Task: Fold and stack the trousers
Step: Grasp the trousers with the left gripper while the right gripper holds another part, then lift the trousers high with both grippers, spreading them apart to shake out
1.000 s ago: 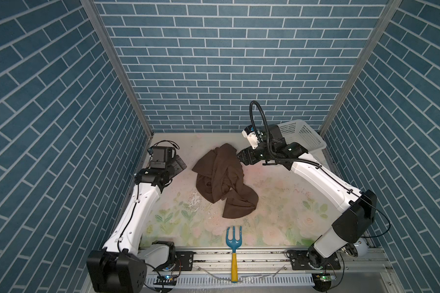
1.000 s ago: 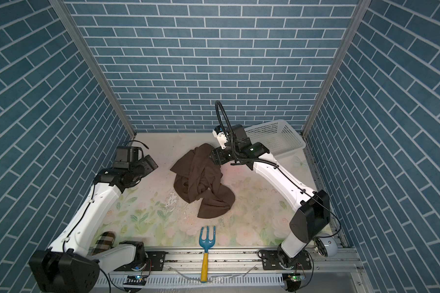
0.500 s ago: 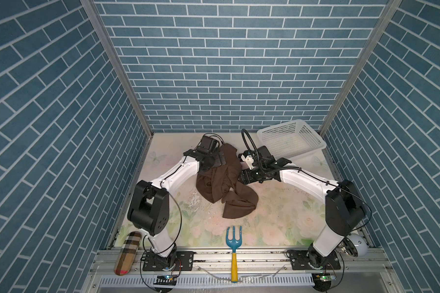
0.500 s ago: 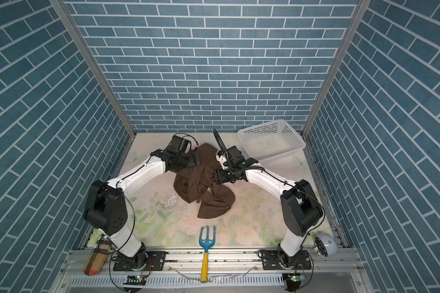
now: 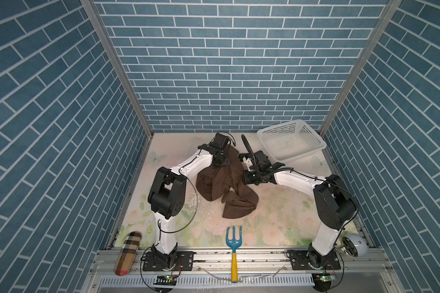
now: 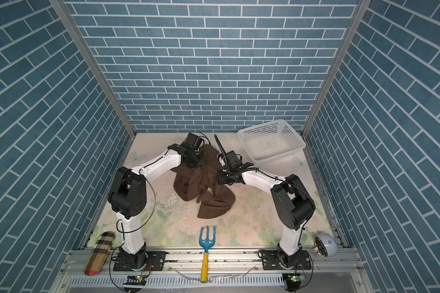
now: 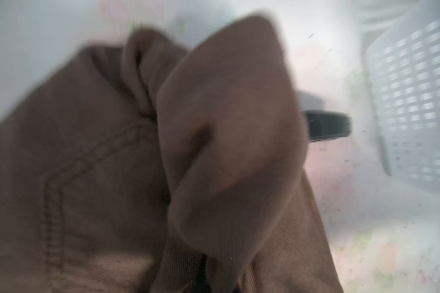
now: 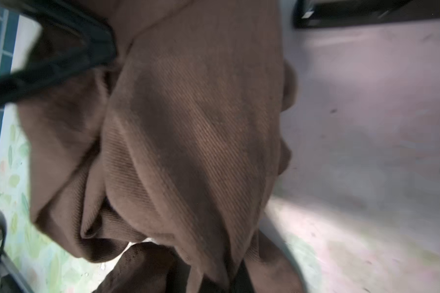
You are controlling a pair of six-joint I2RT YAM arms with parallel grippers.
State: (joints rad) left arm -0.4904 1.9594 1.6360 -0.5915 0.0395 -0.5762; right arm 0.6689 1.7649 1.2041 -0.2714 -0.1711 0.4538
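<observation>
At the 12 o'clock edge of the crumpled brown trousers (image 5: 215, 186), the left gripper (image 5: 223, 162) is closed on a fold of cloth. At 3 o'clock the right gripper (image 5: 244, 178) pinches them too. The heap lies mid-table on the floral mat (image 5: 277, 215), with the white perforated basket (image 5: 313, 148) apart at 1 o'clock.

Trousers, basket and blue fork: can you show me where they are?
trousers (image 5: 236, 209): in a top view, on the crumpled lower fold.
basket (image 5: 300, 154): in a top view, on its near wall.
fork (image 5: 234, 244): in a top view, on its blue head.
</observation>
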